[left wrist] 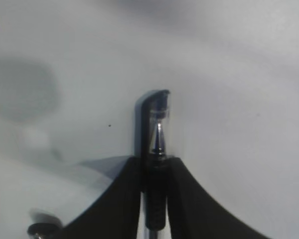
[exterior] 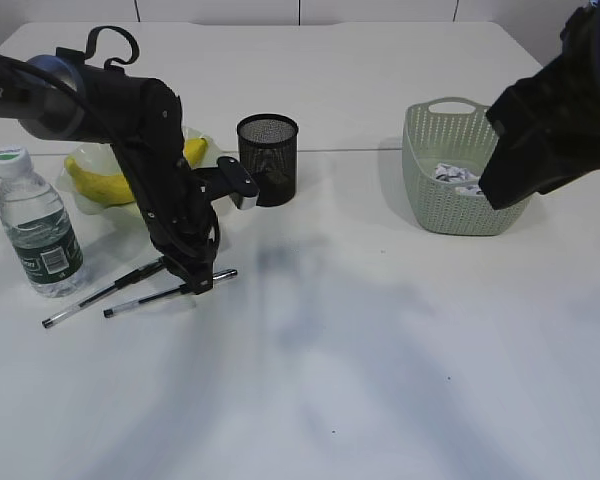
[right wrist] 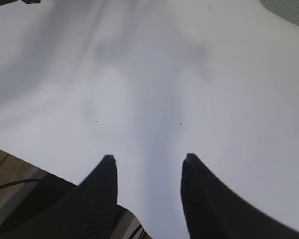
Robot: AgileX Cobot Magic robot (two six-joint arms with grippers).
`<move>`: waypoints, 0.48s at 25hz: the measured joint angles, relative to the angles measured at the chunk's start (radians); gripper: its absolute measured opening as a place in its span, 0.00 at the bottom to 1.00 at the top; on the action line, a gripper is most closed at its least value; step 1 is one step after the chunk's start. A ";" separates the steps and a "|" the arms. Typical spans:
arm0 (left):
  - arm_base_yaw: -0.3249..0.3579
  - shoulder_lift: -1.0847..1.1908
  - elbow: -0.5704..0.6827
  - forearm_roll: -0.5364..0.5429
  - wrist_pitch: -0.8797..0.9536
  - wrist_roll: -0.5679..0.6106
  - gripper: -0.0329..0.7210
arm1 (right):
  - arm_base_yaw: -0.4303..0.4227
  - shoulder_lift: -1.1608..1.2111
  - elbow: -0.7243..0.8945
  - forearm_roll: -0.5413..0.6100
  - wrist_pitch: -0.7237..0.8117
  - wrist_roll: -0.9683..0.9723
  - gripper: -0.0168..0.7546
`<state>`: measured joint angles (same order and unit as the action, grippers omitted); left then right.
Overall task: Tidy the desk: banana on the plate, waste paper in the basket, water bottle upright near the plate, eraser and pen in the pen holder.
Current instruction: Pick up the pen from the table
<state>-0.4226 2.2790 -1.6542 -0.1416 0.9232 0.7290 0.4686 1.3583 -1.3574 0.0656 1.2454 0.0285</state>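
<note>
The left arm bends down steeply from the far left, its left gripper [exterior: 198, 282] at the table [exterior: 380, 360], clenched around a pen [exterior: 170, 294] near its clip end; in the left wrist view the fingers [left wrist: 119, 199] pinch the barrel of that pen [left wrist: 157, 149]. A second pen [exterior: 100, 295] lies just left of it, apart from the jaws. Left of both stands the water bottle [exterior: 38, 225], upright. Farther back the banana [exterior: 105, 185] rests on the plate [exterior: 85, 160], with the mesh pen holder [exterior: 268, 158] to its right. On the far right the basket [exterior: 455, 180] holds waste paper [exterior: 455, 177]. The right arm hangs raised over the basket's right side; its right gripper [right wrist: 147, 164] is spread, holding nothing.
</note>
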 joint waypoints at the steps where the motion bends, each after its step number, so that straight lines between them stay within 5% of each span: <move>1: 0.000 0.000 0.000 0.000 0.002 0.000 0.20 | 0.000 0.000 0.000 0.000 0.000 0.000 0.44; 12: 0.000 0.000 -0.002 -0.022 0.054 -0.002 0.12 | 0.000 0.000 0.000 0.000 0.000 -0.005 0.44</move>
<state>-0.4226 2.2790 -1.6566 -0.1640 0.9777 0.7270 0.4686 1.3583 -1.3574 0.0656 1.2454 0.0240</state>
